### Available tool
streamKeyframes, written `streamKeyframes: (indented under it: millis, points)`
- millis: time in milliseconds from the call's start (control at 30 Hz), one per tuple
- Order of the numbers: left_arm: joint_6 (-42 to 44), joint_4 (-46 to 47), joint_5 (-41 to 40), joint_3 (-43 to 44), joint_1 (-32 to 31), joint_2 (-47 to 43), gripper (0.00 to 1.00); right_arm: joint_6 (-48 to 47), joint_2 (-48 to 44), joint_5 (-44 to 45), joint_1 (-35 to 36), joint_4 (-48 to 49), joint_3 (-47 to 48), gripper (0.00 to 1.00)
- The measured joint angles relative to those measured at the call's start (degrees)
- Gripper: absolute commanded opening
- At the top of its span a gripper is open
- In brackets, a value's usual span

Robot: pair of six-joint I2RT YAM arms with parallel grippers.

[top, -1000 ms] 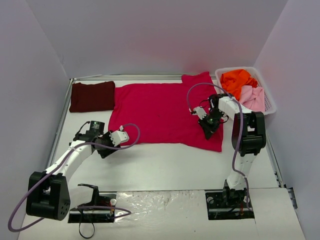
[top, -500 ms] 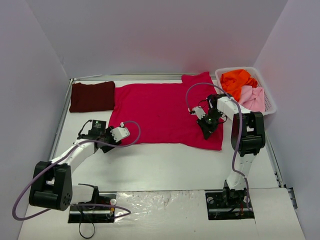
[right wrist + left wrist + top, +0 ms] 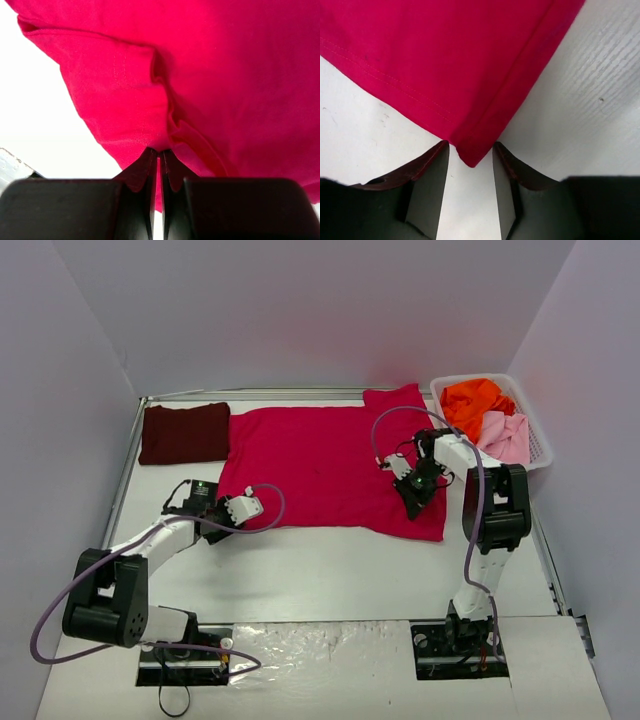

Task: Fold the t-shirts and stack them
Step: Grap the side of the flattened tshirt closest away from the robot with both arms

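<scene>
Four t-shirts from above: one crimson shirt (image 3: 320,465) spread on the surface (image 3: 330,560), long axis running from left tool (image 3: 220,526) to right tool (image 3: 413,502), one folded maroon shirt (image 3: 185,432) beyond the left tool, one orange shirt (image 3: 475,400) and one pink shirt (image 3: 505,435) in a basket (image 3: 541,447) past the right. Left wrist: the crimson corner (image 3: 470,152) lies between part-open jaws, unpinched. Right wrist: that tool is clamped on a crimson pucker (image 3: 162,120).
</scene>
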Motion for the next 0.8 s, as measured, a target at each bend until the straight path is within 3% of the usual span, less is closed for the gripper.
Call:
streamKeyframes:
  millis: [100, 233, 333, 800]
  points:
    - [-0.04, 1.18, -0.92, 0.11, -0.37, 0.83, 0.29, 0.0, -0.83, 0.02, 0.0, 0.04, -0.46, 0.0]
    - [-0.11, 2.08, -1.88, 0.15, -0.81, 1.68, 0.12, 0.02, -2.14, 0.0, 0.0, 0.11, -0.79, 0.0]
    - [-0.15, 1.9, -2.03, 0.15, -0.98, 1.66, 0.06, 0.11, -3.02, 0.04, 0.0, 0.17, -1.25, 0.0]
    - [-0.42, -6.49, -1.79, 1.95, -1.68, -9.01, 0.05, 0.17, -13.05, 1.16, 0.2, -1.6, -4.83, 0.0]
